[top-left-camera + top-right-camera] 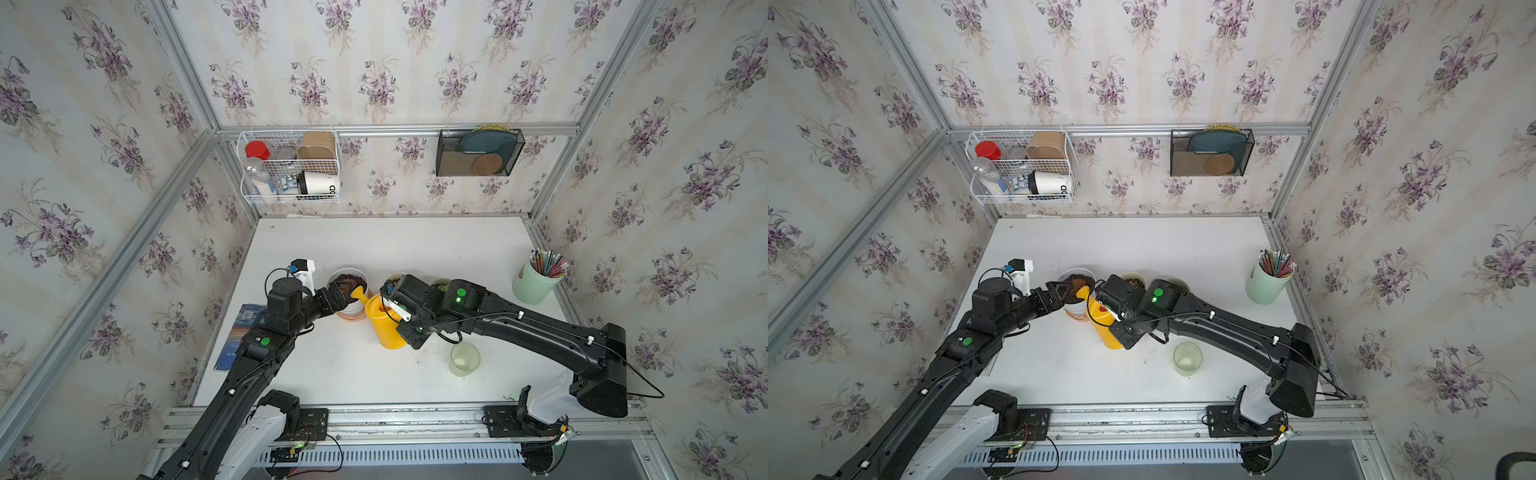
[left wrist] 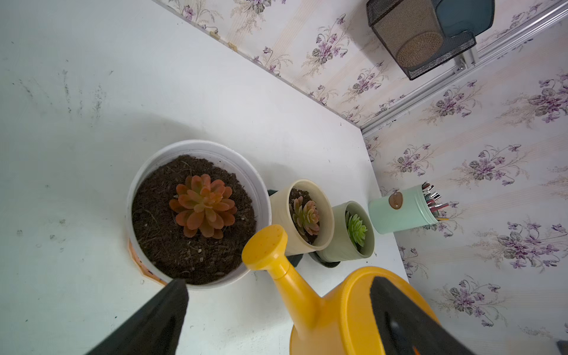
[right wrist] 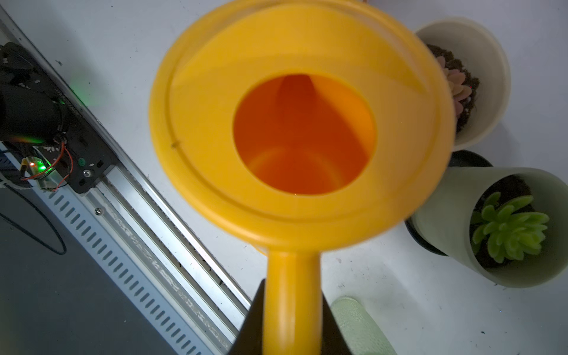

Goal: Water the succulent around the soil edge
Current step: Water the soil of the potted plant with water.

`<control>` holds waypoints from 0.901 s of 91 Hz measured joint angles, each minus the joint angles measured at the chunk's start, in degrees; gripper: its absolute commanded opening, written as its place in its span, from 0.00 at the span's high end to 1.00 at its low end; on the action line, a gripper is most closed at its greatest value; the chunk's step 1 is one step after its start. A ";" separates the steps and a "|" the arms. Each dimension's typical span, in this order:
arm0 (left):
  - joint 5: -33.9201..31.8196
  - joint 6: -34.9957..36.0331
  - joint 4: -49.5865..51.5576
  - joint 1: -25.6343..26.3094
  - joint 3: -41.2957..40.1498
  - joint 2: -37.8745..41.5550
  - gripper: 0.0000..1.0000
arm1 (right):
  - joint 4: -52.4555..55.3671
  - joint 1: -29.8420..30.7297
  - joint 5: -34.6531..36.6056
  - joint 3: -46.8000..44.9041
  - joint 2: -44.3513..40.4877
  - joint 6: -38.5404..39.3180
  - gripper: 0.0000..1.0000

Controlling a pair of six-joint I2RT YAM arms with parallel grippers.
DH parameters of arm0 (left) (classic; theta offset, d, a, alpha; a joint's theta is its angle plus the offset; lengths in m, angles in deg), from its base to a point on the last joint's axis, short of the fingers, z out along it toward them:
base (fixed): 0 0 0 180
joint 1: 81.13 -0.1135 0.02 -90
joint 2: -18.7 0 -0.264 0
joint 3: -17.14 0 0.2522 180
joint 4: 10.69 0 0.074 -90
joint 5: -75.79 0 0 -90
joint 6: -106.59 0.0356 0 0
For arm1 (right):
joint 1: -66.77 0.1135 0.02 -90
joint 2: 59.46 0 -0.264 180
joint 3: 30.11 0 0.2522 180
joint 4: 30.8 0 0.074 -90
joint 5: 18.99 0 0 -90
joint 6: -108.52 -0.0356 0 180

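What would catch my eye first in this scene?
A yellow watering can mid-table, held by its handle in the right tool, spout at the rim of a white pot. In that pot's dark soil sits an orange succulent; a cream pot and a green pot stand beside it.

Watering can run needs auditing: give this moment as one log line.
left gripper open by white pot | right gripper shut on watering can handle | rose at pot rim

In a top view the pot (image 1: 351, 272) stands mid-frame on the tabletop (image 1: 395, 249), with the watering can (image 1: 384, 328) just right of it, spout at the pot's rim. A cup (image 1: 464, 359) stands lower right of the watering can, and a pencil holder (image 1: 534, 282) stands at the tabletop's right edge.
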 measured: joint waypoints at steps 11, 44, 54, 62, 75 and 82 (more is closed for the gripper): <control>-0.04 0.39 0.33 0.02 0.39 0.15 0.04 | -0.66 0.28 -0.85 0.00 -0.13 0.00 1.00; 0.96 1.27 -0.66 0.00 -0.26 0.57 0.03 | -1.46 0.52 -0.79 -0.11 -0.70 -0.02 1.00; 2.45 1.40 -1.11 0.00 0.07 -0.52 0.03 | -1.42 0.17 0.55 -0.13 -0.70 -0.17 1.00; 3.72 1.40 -0.92 0.00 1.01 -1.77 0.03 | -1.33 -0.33 1.44 -0.22 -0.72 -0.24 1.00; 5.62 1.40 -0.83 0.00 2.12 -2.89 0.03 | -0.87 -1.07 2.32 -0.35 -0.83 -0.42 1.00; 6.10 1.38 -0.76 0.00 2.12 -2.75 0.03 | -0.55 -1.18 2.45 -0.44 -0.83 -0.42 1.00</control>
